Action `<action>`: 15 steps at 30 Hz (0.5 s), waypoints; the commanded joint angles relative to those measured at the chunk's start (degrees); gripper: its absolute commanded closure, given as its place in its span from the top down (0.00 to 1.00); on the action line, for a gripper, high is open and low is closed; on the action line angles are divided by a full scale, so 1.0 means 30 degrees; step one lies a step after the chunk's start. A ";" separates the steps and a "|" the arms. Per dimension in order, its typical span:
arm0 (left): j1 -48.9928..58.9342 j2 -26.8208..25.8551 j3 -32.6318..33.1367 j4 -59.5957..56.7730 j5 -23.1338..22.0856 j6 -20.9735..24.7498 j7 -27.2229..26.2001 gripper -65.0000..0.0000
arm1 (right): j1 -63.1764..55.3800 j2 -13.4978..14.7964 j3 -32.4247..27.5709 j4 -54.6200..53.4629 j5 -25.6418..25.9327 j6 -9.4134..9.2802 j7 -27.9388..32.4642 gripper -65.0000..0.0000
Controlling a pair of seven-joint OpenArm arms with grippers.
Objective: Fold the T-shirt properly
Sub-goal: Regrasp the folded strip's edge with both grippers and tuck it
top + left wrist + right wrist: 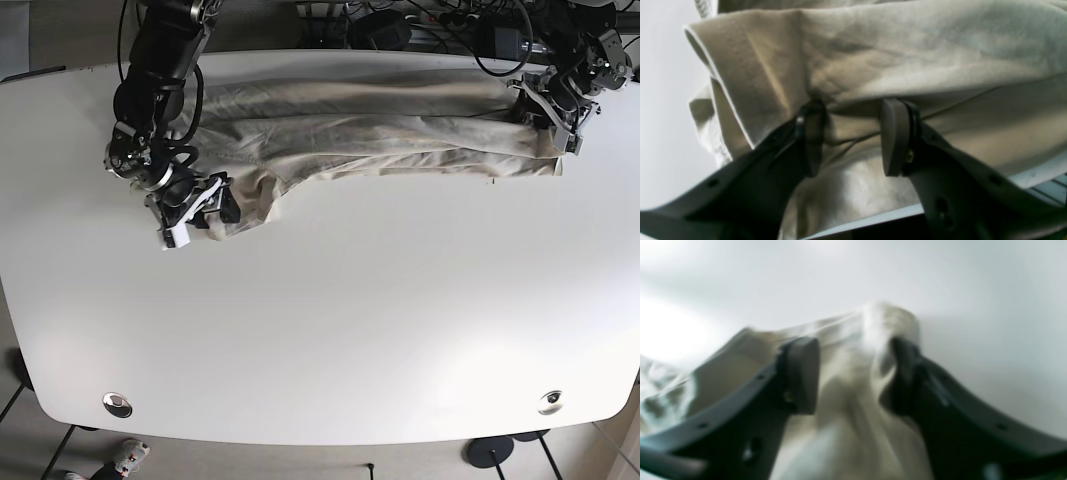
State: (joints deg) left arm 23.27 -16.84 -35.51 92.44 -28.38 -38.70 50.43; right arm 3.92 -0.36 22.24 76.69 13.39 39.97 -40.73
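The beige T-shirt [380, 125] lies spread and creased along the far side of the white table [330, 320]. My right gripper [205, 208] is at its left end, where a bunched corner [250, 195] trails toward the front. In the right wrist view the fingers stand apart with a blurred bunch of shirt [853, 383] between them, and the gripper [853, 373] is open. My left gripper [548, 128] is at the shirt's right end. In the left wrist view the gripper [853, 136] is open, its fingers apart against a folded layer of the shirt [873, 66].
Cables and dark equipment [420, 25] lie behind the table's far edge. The table's right edge is close to the left arm [590, 60]. Two round metal fittings [118, 404] sit near the front corners.
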 commanded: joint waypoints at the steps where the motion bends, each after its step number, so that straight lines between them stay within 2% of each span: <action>1: -0.0210 -0.0233 -0.0106 0.0145 0.0127 -0.0009 0.0111 0.38 | 0.0084 -0.0129 -0.0278 0.0475 -0.0550 0.0012 -0.1002 0.31; 3: -0.0239 -0.0174 -0.0047 0.0116 0.0156 -0.0009 0.0111 0.38 | 0.0084 -0.0129 -0.0307 0.0651 -0.0462 0.0012 -0.1002 0.19; 4: -0.0239 -0.0174 -0.0047 0.0116 0.0156 -0.0009 0.0111 0.38 | 0.0113 -0.0129 -0.0307 0.1237 -0.0433 0.0012 -0.1002 0.08; 5: -0.0239 -0.0145 -0.0047 0.0086 0.0156 -0.0009 0.0111 0.38 | 0.0026 -0.0129 -0.0307 0.2292 -0.0375 0.0012 -0.1002 0.02; 7: -0.0239 -0.0145 -0.0018 0.0086 0.0156 -0.0009 0.0111 0.38 | -0.0619 -0.0158 -0.0307 0.4665 -0.0345 0.0012 -0.1529 0.03; 10: -0.0239 -0.0145 -0.0018 0.0086 0.0186 -0.0009 0.0111 0.38 | -0.1264 -0.0598 -0.0248 0.8592 -0.0345 0.0012 -0.3786 0.03; 12: -0.0239 -0.0203 -0.0018 0.0057 0.0186 -0.0009 0.0111 0.38 | -0.2260 -0.1155 0.0602 1.1728 -0.0345 0.0012 -0.5485 0.03; 15: -0.0239 -0.0233 -0.0018 0.0057 0.0186 -0.0009 0.0111 0.38 | -0.3315 -0.1829 0.1363 1.3339 -0.0345 0.0012 -0.7273 0.03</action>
State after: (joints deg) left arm 22.39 -16.71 -35.42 92.18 -28.12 -38.68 50.57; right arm -6.63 -5.98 26.52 115.50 11.90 39.97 -63.77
